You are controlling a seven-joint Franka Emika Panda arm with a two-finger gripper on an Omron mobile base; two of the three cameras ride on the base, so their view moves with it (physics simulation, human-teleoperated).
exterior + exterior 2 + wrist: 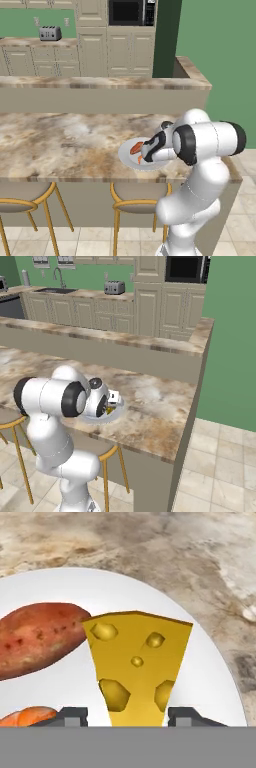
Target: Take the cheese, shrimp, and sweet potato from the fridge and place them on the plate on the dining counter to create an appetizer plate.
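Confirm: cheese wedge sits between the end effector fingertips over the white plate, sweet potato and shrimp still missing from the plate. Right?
Not quite. The sweet potato and the shrimp already lie on the plate, as the hand view shows. The rest stands: the cheese sits between the end effector fingertips over the white plate.

Across from me, a silver toaster [50, 33] sits on the back counter [35, 42], above cream cabinets [107, 52]. A black microwave [131, 12] is built in higher up, against the green wall [220, 55]. Beneath the near counter edge I see two stools [137, 197] with gold legs and grey seats. On the far left a sink faucet [58, 277] rises from that back counter.
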